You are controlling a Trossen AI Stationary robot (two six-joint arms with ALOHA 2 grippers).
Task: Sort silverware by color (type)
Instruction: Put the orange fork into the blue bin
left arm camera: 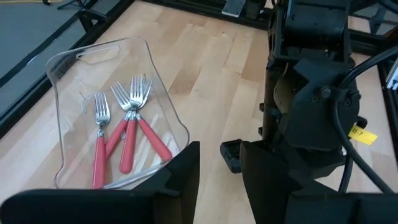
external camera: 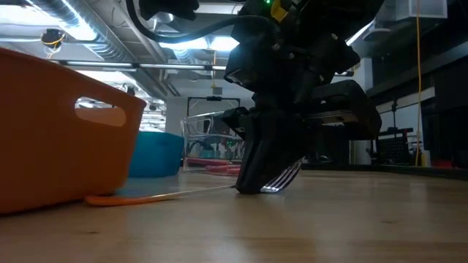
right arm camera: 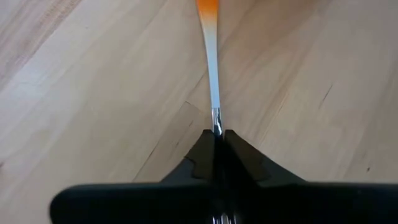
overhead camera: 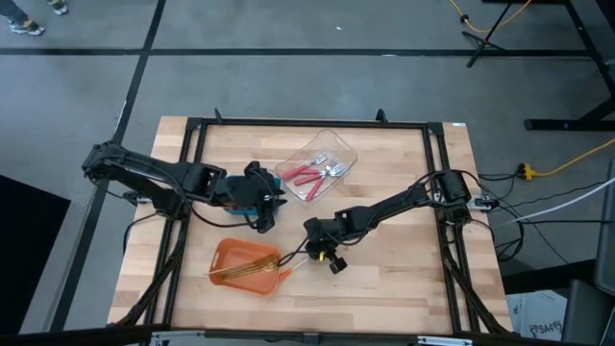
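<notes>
Your right gripper (right arm camera: 216, 140) is clamped on the orange-handled fork (right arm camera: 212, 68) on the table (overhead camera: 384, 279); your left gripper (left arm camera: 210, 180), fingers apart, hovers beside the clear tray (left arm camera: 74, 62).

Both arms are matte black, built of slim tubular links joined by chunky rounded housings, with black cables looping along them. The left arm (overhead camera: 154, 175), the one nearer the clear container (overhead camera: 319, 163), has two fingers (left arm camera: 180, 180) that are flat, dark, angular plates. The right arm (overhead camera: 389, 207), farther from that container, shows a blocky black body with a small yellow label (left arm camera: 359, 133) and a green indicator light (external camera: 270, 2), and its fingers (right arm camera: 199, 163) taper into notched black wedges.
</notes>
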